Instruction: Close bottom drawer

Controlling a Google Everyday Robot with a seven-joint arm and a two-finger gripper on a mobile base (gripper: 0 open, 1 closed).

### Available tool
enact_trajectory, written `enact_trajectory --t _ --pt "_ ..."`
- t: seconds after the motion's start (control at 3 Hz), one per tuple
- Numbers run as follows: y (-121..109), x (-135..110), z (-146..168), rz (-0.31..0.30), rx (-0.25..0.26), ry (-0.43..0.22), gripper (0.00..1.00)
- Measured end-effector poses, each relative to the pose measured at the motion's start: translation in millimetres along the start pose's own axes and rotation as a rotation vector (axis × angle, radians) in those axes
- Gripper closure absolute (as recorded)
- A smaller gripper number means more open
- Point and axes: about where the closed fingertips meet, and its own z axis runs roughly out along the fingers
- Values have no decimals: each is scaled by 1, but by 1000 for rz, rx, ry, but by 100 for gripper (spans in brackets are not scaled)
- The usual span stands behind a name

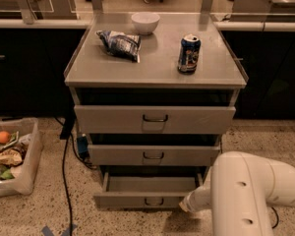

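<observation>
The bottom drawer [148, 198] stands pulled out toward the near side, at the foot of the grey desk [152, 65], low over the speckled floor. Its flat grey tray is open to view behind a low front with a small dark loop handle [154, 201] at the centre. It is the narrowest of the three. Above it the middle drawer [153, 155] sits out a little less, and the tall, wide top drawer [155, 119] juts out slightly under the desk top.

The gripper [187, 204] is down at floor level on the near right, at the right end of the bottom drawer's front, just beside or touching that corner; which of the two cannot be told. It is right of the loop handle, not on it. Whether the gripper is open or closed cannot be told, since only its pale tip shows from behind the arm. The thick white arm [246, 191] fills the near right corner and hides the floor beside the drawer.

On the desk top a white bowl [145, 22] stands at the far edge, a crumpled snack bag [119, 44] lies left of centre, and a blue can [189, 54] stands upright to the right. A clear bin [19, 173] with scraps sits on the floor at the left, and a dark cable [64, 176] runs down beside the desk.
</observation>
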Motion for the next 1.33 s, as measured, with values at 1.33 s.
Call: enact_trajectory --t 1.33 --pt "-28 -12 5 168 112 -13 100"
